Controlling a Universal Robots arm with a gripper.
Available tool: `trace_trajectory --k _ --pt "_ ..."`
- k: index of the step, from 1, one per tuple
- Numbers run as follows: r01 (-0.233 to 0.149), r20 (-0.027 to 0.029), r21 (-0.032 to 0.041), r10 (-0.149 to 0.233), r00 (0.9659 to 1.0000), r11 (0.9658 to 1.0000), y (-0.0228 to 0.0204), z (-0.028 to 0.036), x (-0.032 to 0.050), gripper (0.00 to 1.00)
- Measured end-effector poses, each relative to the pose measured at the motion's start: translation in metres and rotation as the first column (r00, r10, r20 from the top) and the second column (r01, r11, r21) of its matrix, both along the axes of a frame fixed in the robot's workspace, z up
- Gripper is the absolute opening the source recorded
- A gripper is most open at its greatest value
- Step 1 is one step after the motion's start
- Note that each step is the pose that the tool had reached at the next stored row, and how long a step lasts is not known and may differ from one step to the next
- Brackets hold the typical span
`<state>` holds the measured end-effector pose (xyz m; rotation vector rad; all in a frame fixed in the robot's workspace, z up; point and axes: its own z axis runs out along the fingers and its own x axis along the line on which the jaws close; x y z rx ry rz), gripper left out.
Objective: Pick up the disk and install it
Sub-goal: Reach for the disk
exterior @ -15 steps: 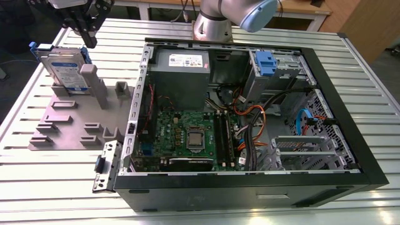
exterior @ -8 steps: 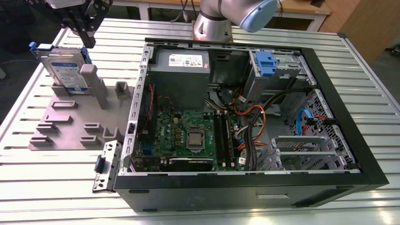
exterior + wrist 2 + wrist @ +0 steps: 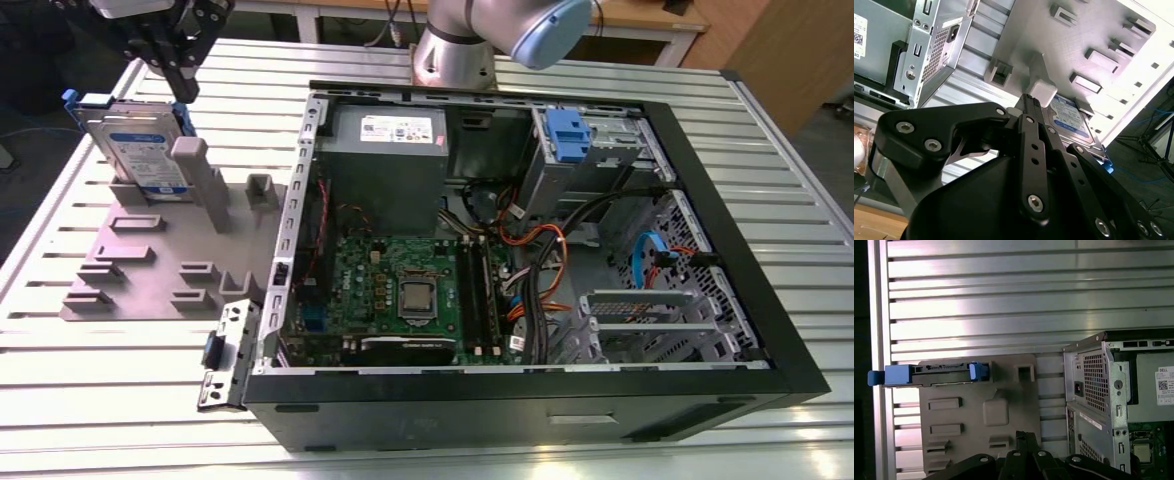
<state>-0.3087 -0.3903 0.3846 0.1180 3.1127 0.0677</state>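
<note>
The disk (image 3: pixel 134 150) stood on edge in a slot of the grey holder (image 3: pixel 134 270) on the counter (image 3: pixel 107 380), just beside the open computer case (image 3: pixel 534 410). This upright posture, in my judgement, left its upper edge free for a grasp from above. The gripper (image 3: pixel 180 85) hung over that edge, apart from it, with its fingers (image 3: pixel 1034 150) drawn together and nothing between them in both wrist views; the disk was accordingly not yet lifted or installed.

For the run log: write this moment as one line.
gripper: shut, empty, close above disk | disk: upright in grey holder, outside open computer case | install: not done
</note>
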Motion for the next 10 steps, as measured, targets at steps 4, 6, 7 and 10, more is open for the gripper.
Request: trace_trajectory --k 4,6,7,10 --pt "0.000 0.0000 0.0000 0.000 1.0000 1.0000 0.0001 -0.0002 -0.0021 0.11" --pt "0.000 0.0000 0.0000 0.000 1.0000 1.0000 0.0002 -0.0003 -0.0030 0.11" --pt "0.000 0.0000 0.0000 0.000 1.0000 1.0000 0.0002 -0.0004 -0.0036 0.11" --pt "0.000 0.0000 0.0000 0.000 1.0000 1.0000 0.0004 -0.0005 -0.0051 0.11"
